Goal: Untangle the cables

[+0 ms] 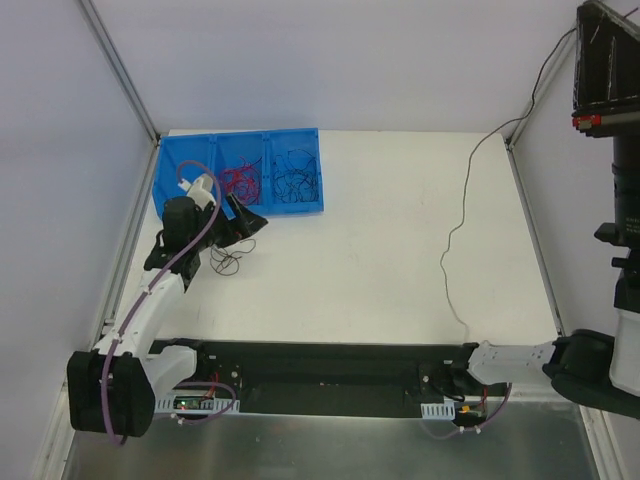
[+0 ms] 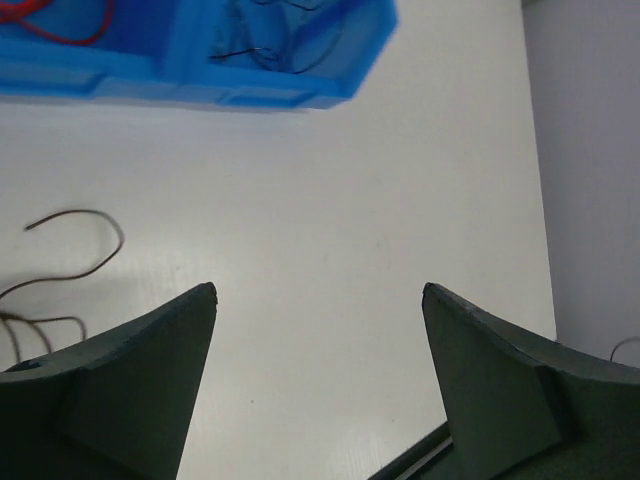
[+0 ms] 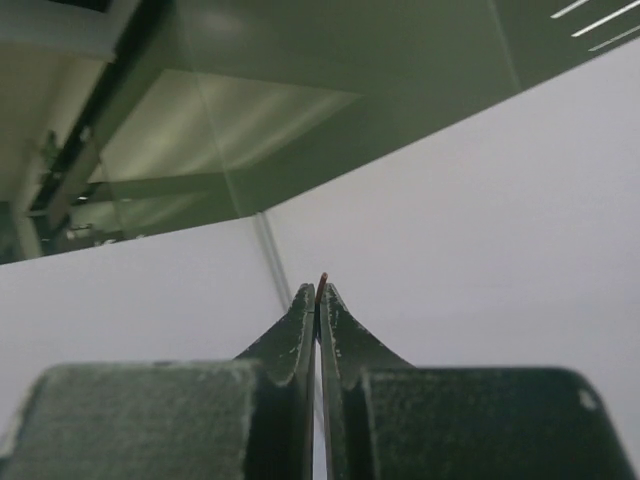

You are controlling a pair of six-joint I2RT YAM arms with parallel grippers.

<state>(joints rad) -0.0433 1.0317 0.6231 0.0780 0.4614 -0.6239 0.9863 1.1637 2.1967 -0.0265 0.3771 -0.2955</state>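
- L fingers [image 2: 140, 390] wide open, empty, over white worktop [image 1: 400, 250].
- R fingers [image 3: 300, 330] pressed closed.
- Red cables [image 1: 238, 182] and black cables [image 1: 297, 180] in separate blue bin [image 1: 295, 210] compartments.
- Dark strand [image 1: 230, 262] loose on worktop near L fingers.

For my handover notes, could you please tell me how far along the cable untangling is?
Done: red cables lie in the middle compartment of the blue bin, black cables in its right one. In hand: a dark cable; the left hand is open, the right hand shut on it. Left: a dark strand outside the bin.
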